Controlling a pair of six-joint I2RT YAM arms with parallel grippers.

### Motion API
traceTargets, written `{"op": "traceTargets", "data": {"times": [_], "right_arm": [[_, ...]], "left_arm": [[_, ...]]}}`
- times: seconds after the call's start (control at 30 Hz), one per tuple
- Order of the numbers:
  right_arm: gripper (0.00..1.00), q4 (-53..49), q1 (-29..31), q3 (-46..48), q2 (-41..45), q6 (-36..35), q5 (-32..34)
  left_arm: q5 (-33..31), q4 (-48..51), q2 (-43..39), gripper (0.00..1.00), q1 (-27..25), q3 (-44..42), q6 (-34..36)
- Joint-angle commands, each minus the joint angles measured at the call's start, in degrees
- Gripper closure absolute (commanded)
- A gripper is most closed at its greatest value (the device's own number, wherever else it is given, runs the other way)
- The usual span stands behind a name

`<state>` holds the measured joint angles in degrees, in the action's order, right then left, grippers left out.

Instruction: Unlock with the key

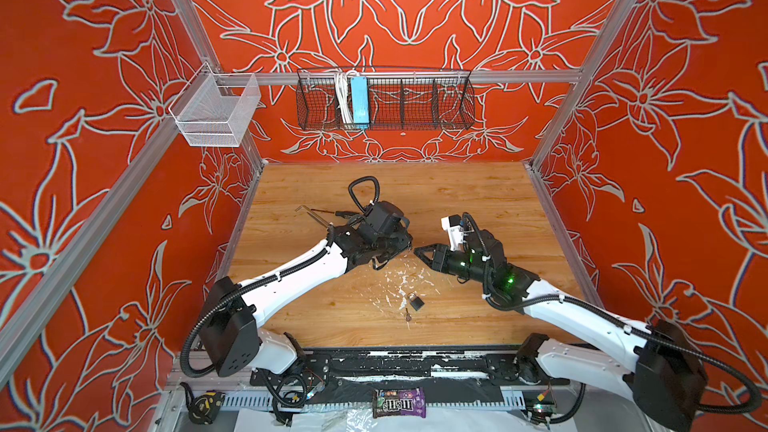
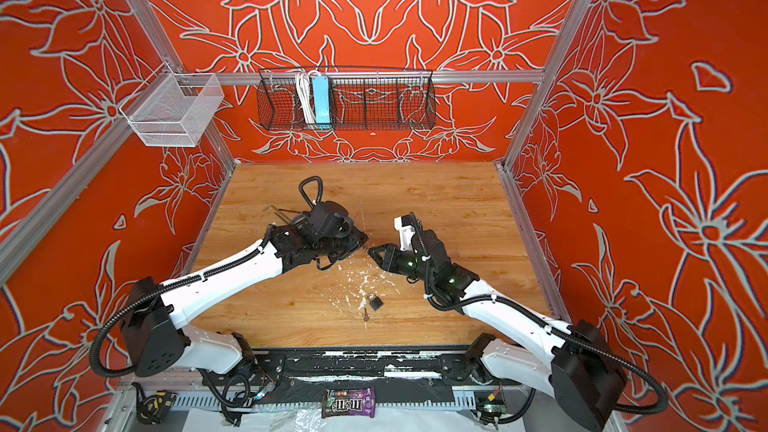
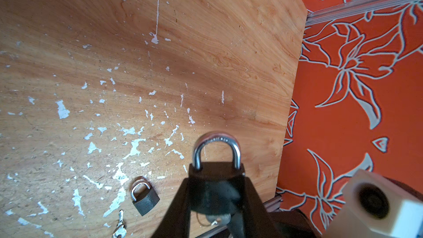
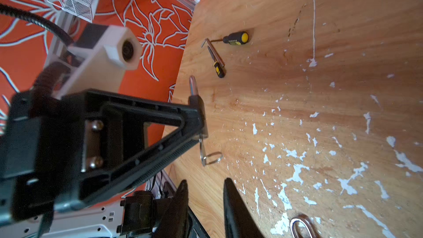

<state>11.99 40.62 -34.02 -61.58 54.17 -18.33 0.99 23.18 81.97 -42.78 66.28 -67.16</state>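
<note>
My left gripper [image 3: 216, 180] is shut on a dark padlock [image 3: 215, 172], held above the table with its silver shackle [image 3: 216, 143] pointing away; both shackle legs sit in the body. A key [image 3: 216, 220] hangs from the lock's underside, and its wire ring [image 4: 211, 156] shows in the right wrist view. My right gripper [image 4: 204, 187] is open with nothing between its fingers, a short way from the ring. In both top views the two grippers [image 1: 409, 245] [image 1: 420, 252] nearly meet tip to tip at mid-table.
A second small padlock [image 1: 415, 302] and a loose key [image 1: 407, 316] lie on the wooden table [image 1: 478, 201] nearer the front. Two screwdrivers and a hex key [image 4: 214, 51] lie at the back left. Wire baskets [image 1: 384, 103] hang on the back wall.
</note>
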Motion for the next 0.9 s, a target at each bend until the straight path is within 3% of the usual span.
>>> {"op": "traceTargets", "data": {"times": [0.0,0.37,0.87], "right_arm": [[0.71,2.85,0.49,0.05,0.12,1.14,2.01],[0.73,6.56,0.6,-0.91,-3.5,2.84,0.57],[0.88,7.74,0.94,-0.87,-5.49,2.39,0.84]], "left_arm": [[-0.27,-1.3,-0.59,1.0,0.18,-0.02,-0.39],[0.06,-1.91,-0.95,1.0,0.16,-0.36,-0.45],[0.44,-2.43,-1.2,1.0,0.16,0.16,-0.49]]}}
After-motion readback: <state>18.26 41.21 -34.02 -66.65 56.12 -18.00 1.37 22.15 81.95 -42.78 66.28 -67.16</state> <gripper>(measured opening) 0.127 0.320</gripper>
